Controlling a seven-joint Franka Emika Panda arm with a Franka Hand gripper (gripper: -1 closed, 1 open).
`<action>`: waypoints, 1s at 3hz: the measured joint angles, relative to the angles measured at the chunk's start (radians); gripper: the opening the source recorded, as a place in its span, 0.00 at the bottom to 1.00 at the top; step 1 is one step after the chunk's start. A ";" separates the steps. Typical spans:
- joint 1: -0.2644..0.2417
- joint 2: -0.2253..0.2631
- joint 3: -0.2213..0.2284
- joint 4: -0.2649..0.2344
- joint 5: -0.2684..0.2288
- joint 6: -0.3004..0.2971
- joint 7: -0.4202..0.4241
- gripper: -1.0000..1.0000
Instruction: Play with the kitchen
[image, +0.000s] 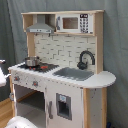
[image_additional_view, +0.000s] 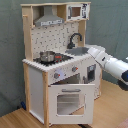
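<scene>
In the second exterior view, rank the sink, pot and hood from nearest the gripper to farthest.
1. Sink: nearest of the three, at counter level.
2. Pot: on the stove, beyond the sink.
3. Hood: high above the stove.
</scene>
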 joint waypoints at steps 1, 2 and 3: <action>0.038 0.012 -0.002 -0.039 0.064 -0.016 -0.079 1.00; 0.069 0.024 -0.008 -0.068 0.139 -0.036 -0.160 1.00; 0.088 0.036 -0.018 -0.086 0.219 -0.052 -0.238 1.00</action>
